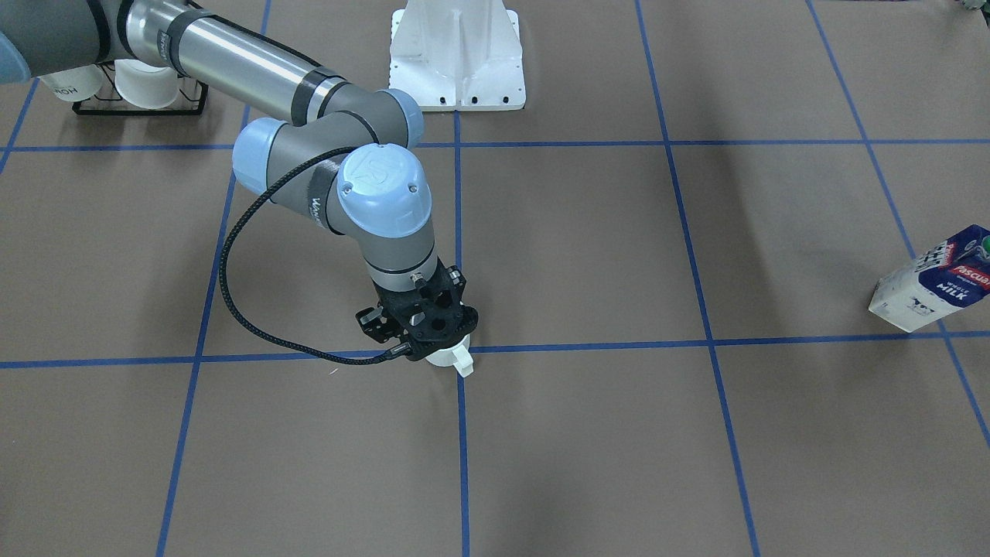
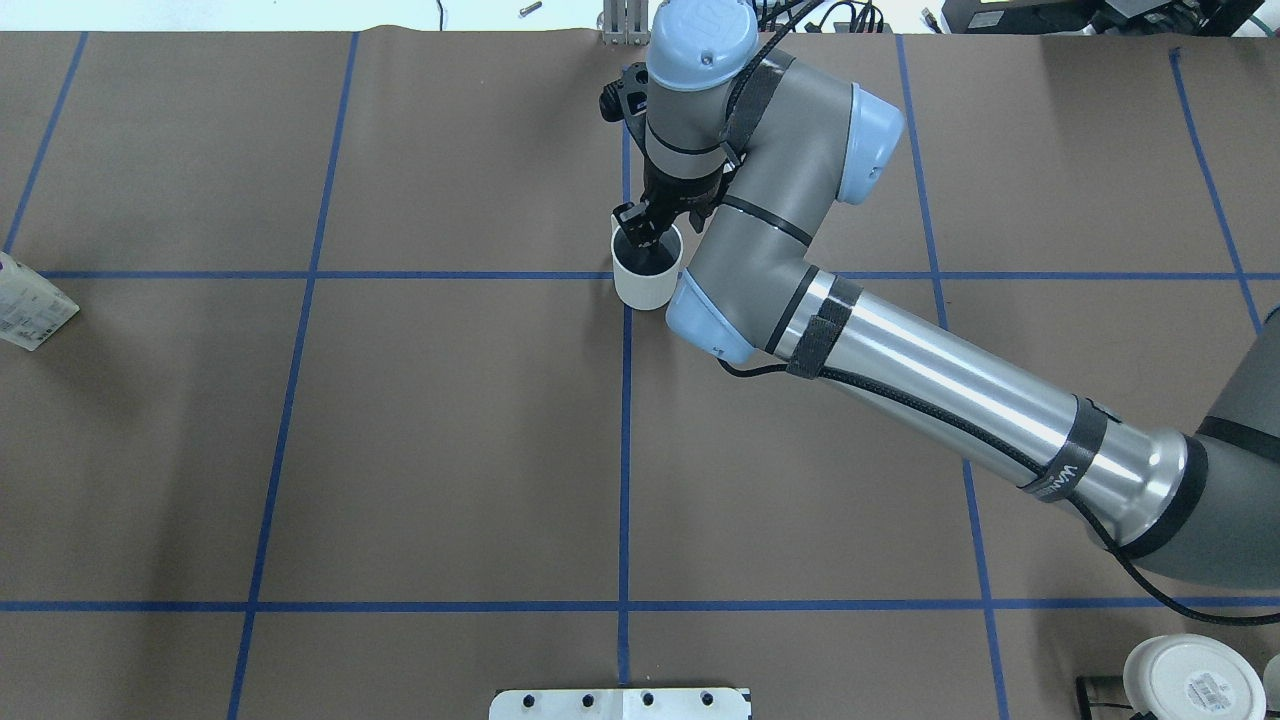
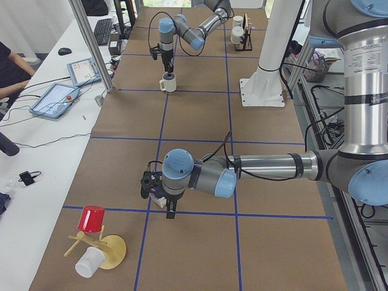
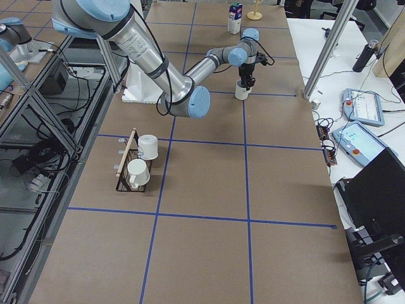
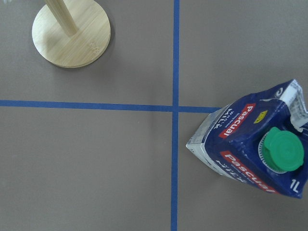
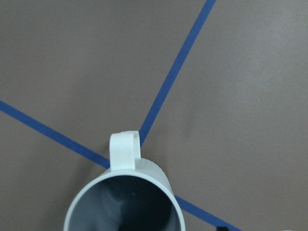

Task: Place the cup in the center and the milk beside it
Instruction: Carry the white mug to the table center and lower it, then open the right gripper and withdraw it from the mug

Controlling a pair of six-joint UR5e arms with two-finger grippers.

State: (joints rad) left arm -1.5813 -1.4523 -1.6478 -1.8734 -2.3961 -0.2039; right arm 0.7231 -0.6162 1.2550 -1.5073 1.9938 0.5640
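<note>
The cup (image 2: 645,285), a small white mug with a dark inside, stands on the center (image 2: 625,262), the crossing of two blue tape lines. Its handle (image 1: 462,362) points away from the robot. My right gripper (image 2: 640,238) comes down from above with one finger inside the rim, and looks open around the mug's wall. The right wrist view shows the cup (image 6: 122,197) right below it. The milk (image 1: 932,278) stands upright at my far left (image 2: 28,308). My left gripper (image 3: 162,200) hovers beside the milk (image 5: 255,147). I cannot tell whether it is open.
A black rack with two white cups (image 1: 139,85) sits at my near right (image 4: 136,161). The white arm mount (image 1: 456,54) is at the robot's edge. A wooden stand (image 5: 71,32) with a red cup (image 3: 92,218) is past the milk. An operators' desk (image 3: 57,100) lines the far side.
</note>
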